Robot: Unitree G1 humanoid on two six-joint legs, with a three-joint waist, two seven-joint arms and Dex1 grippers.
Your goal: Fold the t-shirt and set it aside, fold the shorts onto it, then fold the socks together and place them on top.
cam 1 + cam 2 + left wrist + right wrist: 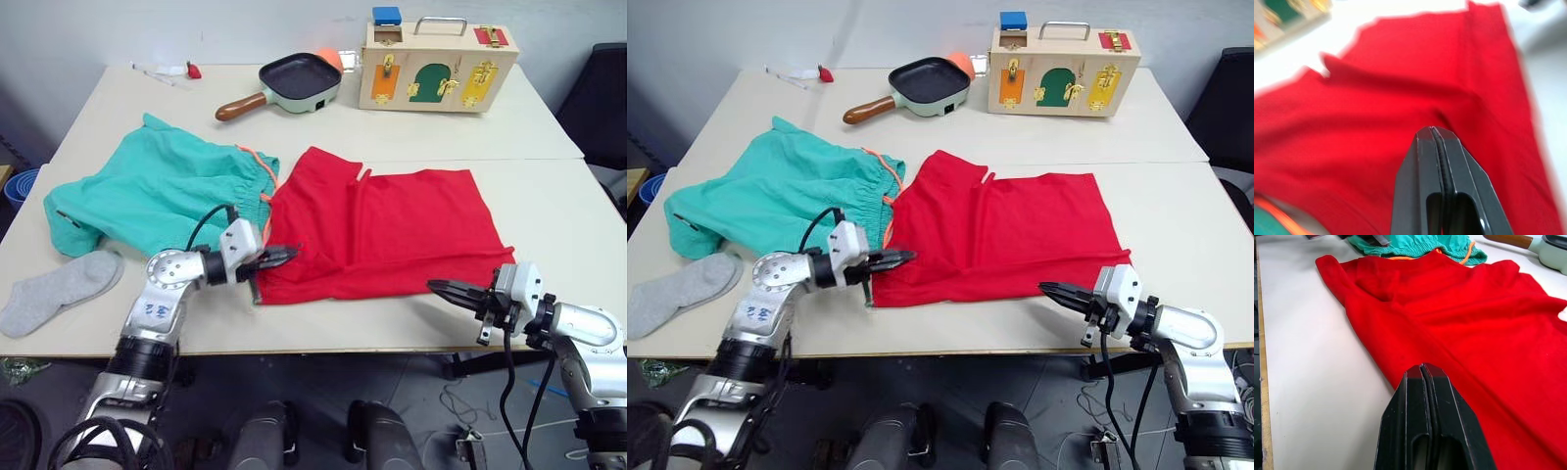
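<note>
Beige table [549, 211]: t-shirt [392, 225] lies partly folded at centre, shorts [157, 191] touching its left side, 1 sock [59, 291] near our left front edge. Left gripper [284, 257] clenched at the shirt's front-left corner; right gripper [443, 288] clenched, empty, just off the front-right corner.

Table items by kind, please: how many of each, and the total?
Garments: 3 – t-shirt, shorts, sock
Cookware: 1 – frying pan
Latch boxes: 1 – wooden box
Small far-corner items: cannot tell
Total: 5 identified
</note>
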